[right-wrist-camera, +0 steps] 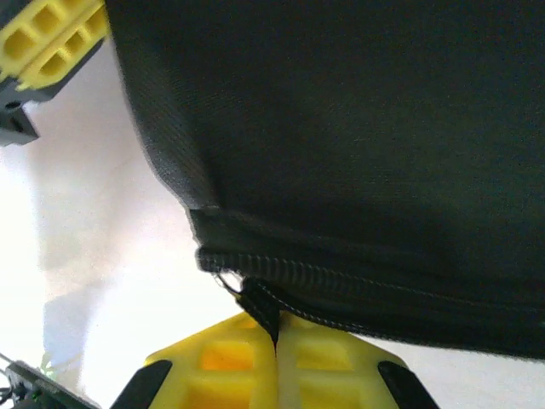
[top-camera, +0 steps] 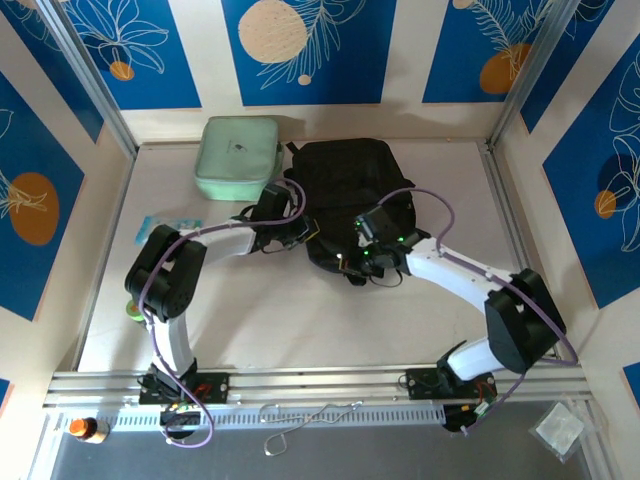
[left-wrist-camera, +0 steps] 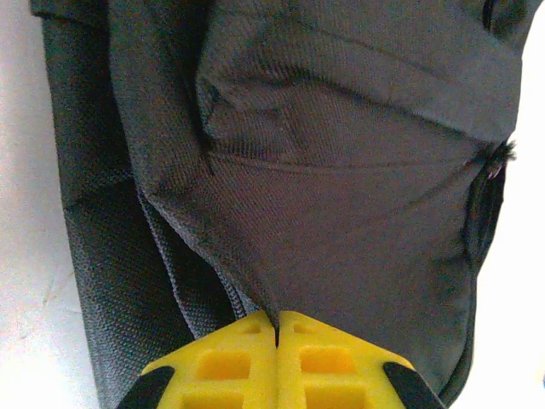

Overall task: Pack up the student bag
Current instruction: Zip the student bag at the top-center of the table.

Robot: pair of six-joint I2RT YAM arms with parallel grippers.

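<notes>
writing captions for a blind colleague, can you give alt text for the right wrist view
Yellow right fingers, shut at the bottom edge, pinch the zipper pull of the black student bag above them. The left fingers sit at top left, beside the bag, over a pale table.

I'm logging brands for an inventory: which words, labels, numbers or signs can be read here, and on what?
No text can be read.
On the mint green case, a small dark mark, too small to read.
On the pale blue flat item, any print is too blurred.
On the student bag, no label shows.
</notes>
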